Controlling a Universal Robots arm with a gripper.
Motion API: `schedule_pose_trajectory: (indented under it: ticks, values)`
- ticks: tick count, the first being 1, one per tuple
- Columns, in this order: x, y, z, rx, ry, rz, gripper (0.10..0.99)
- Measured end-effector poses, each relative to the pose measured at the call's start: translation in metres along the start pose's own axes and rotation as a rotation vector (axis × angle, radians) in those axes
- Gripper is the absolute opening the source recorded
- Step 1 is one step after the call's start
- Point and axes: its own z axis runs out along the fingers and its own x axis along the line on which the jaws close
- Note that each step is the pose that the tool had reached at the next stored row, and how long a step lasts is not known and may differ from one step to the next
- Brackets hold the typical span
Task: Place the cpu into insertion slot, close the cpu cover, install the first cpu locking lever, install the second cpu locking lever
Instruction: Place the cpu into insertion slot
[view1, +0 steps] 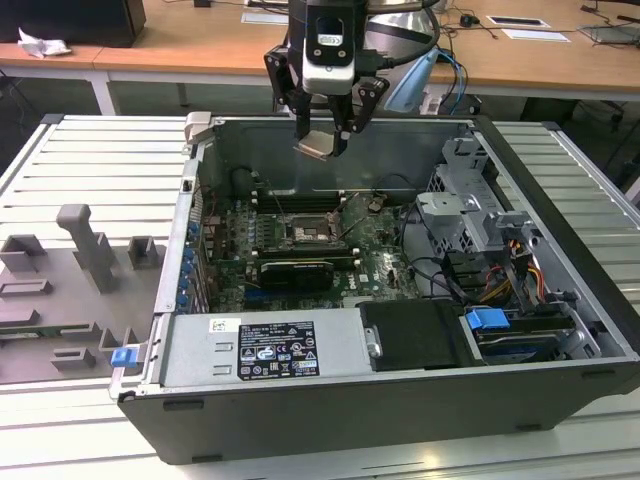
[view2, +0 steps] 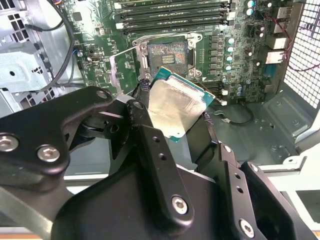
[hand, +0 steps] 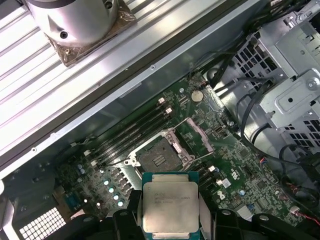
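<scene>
Your cpu (hand: 170, 207) is up in the air, grasped by the hand (view1: 322, 140) — its black fingers (view2: 150, 135) clench opposite edges of the chip, whose metal top faces both wrist views. In the exterior view the chip hangs tilted above the open computer case (view1: 300, 420), close to the case's far wall and well clear of the board. The first wrist view cuts off one edge of the chip, and in the second wrist view the finger linkage hides part of another.

The insertion slot (hand: 159, 159) lies uncovered on the green motherboard (hand: 235, 175), apart from the cpu, with its dark contact field showing. The cpu cover (hand: 199, 132) is swung open beside the slot, on the side toward the drive cage (view1: 455, 200). In the exterior view the slot is small, and you cannot tell cover from rim there. A thin wire lever (hand: 212, 155) runs out from the slot's corner — its far end is hard to follow among the board parts.

The long black memory slots (hand: 132, 132) lie just beside the insertion slot. The case rests on the slatted table (view1: 90, 150), and grey fixture blocks (view1: 85, 250) stand at the exterior view's left.
</scene>
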Motion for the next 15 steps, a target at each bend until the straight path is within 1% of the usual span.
schedule_pose_trajectory:
  ticks: [5,7,8,11,15]
  values:
    - [0.0000,0.0000,0.0006,-0.001,-0.0038,0.043,0.541]
    - [0.0000,-0.0001,0.0006,-0.001,-0.0039,0.044,0.541]
    - [0.0000,-0.0001,0.0011,-0.001,-0.0041,0.046,0.541]
    - [0.0000,-0.0002,0.0031,-0.002,-0.0067,0.077,0.541]
    - [-0.0001,-0.0003,0.0056,-0.001,-0.0076,0.081,0.541]
